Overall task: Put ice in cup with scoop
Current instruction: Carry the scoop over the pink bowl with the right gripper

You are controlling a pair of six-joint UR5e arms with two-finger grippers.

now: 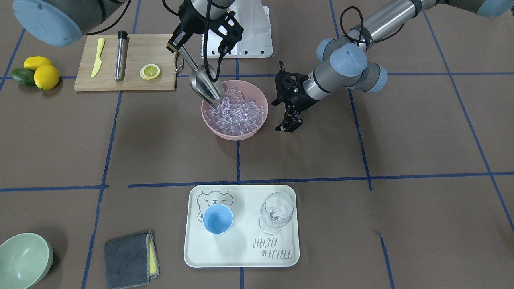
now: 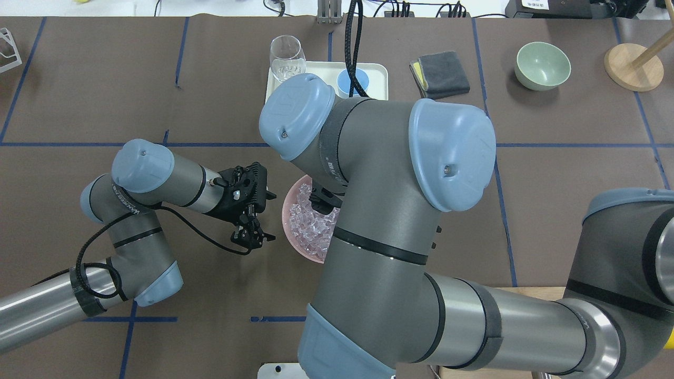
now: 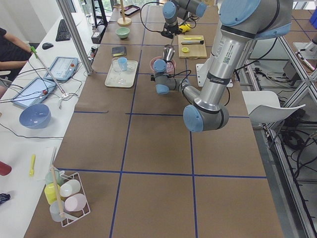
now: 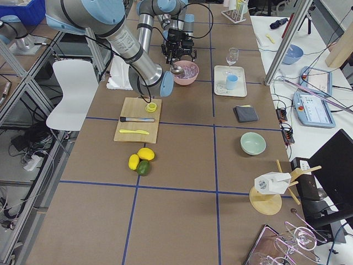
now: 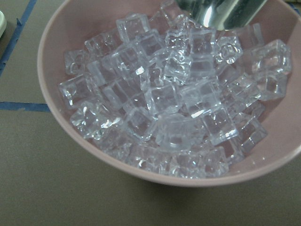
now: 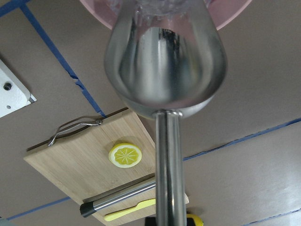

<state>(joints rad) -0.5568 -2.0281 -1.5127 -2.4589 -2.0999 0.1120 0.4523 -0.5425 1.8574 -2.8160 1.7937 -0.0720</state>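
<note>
Closest to the front-facing camera, from the view's left, sit a pale green bowl, a folded grey cloth and a white tray. The light-blue cup stands upright on the tray, with a clear wine glass beside it on the same tray. Farther back, again from the left, lie two lemons with an avocado. Next to them is a wooden cutting board carrying a yellow knife, a steel rod and a lemon slice. The right gripper is clamped on the thin handle of the scoop. The scoop slopes down from the gripper, and its mouth is pushed into the ice at the board-side edge of the pink bowl. The ice is heaped in that bowl, and the cup is well apart from the scoop, across the blue tape line toward the camera. The left gripper hangs just beside the bowl's other side, not touching it, its fingers spread and holding nothing.
</note>
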